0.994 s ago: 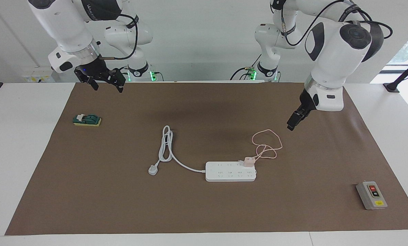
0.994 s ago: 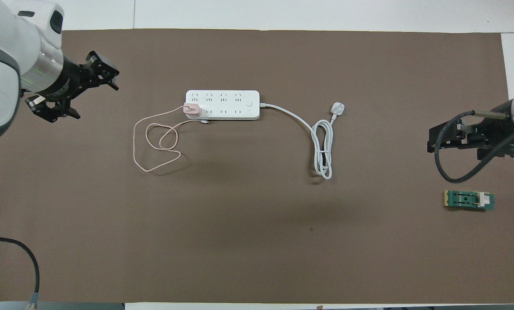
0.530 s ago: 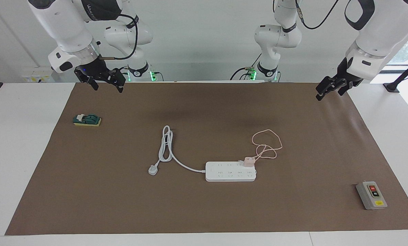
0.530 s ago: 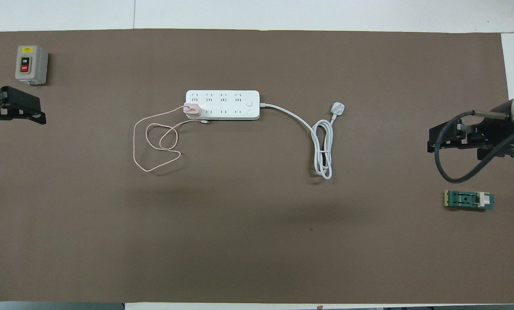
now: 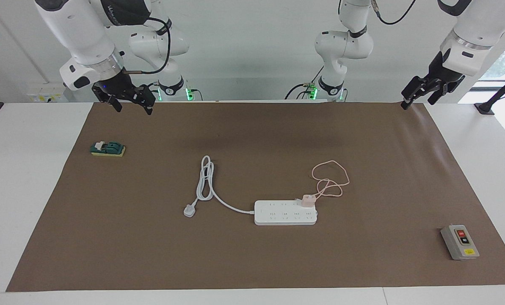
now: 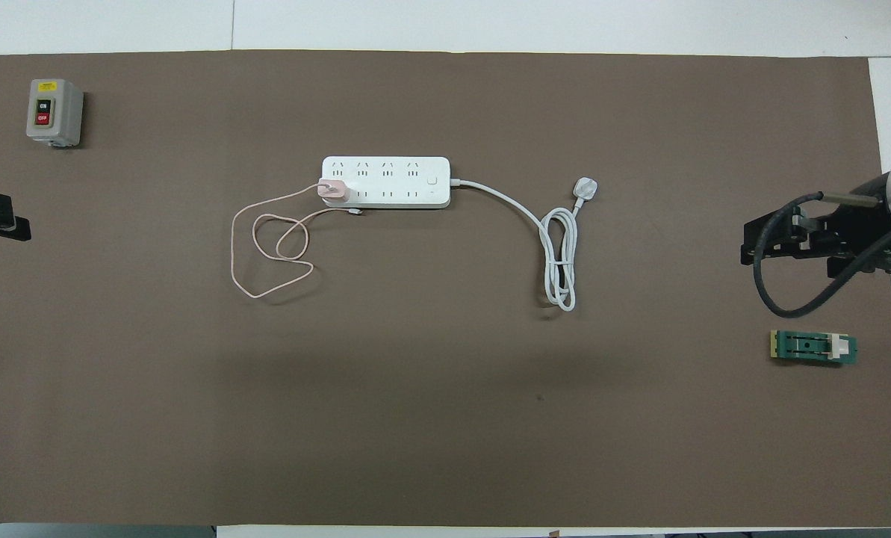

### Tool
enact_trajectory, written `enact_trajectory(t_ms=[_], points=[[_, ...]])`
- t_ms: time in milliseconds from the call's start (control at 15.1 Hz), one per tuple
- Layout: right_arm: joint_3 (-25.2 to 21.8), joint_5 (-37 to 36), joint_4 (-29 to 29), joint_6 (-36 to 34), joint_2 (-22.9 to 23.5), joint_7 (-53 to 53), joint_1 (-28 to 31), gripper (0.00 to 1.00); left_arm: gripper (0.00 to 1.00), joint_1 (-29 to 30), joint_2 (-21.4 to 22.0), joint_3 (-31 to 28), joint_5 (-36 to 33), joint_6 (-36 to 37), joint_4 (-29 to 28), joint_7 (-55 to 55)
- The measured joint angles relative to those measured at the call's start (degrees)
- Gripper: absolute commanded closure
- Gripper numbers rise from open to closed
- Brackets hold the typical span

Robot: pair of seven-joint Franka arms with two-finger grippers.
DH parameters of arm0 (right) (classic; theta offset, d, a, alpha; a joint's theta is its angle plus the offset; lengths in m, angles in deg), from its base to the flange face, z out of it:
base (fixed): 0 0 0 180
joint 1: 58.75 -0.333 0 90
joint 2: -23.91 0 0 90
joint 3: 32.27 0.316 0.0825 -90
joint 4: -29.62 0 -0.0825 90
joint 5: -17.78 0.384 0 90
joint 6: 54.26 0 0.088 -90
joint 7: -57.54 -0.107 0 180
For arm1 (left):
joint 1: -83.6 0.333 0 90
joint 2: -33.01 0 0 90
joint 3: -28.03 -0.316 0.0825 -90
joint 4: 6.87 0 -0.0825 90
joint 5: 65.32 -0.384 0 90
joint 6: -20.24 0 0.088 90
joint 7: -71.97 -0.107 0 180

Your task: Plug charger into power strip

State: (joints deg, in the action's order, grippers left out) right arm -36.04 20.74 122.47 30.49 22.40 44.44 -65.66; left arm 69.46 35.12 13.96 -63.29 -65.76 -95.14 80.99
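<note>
The small pale-pink cube charger (image 5: 307, 200) sat in an end socket of the long white power strip (image 5: 285, 212), apparently seated; any check should press straight down. The left gripper (image 5: 418, 92) and right gripper (image 5: 127, 100) hung, jaws apart, over the brown mat's (image 5: 252, 262) left and right sides, mid-surface unobstructed.
</note>
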Motion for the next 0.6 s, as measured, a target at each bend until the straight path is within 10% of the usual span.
enact_trajectory(t_ms=[596], points=[[0.0, 0.0, 0.0, 0.0, 0.0, 0.0, 0.0, 0.0, 0.0, 0.8, 0.0, 0.2, -2.2, 0.9, -0.8, -2.5]])
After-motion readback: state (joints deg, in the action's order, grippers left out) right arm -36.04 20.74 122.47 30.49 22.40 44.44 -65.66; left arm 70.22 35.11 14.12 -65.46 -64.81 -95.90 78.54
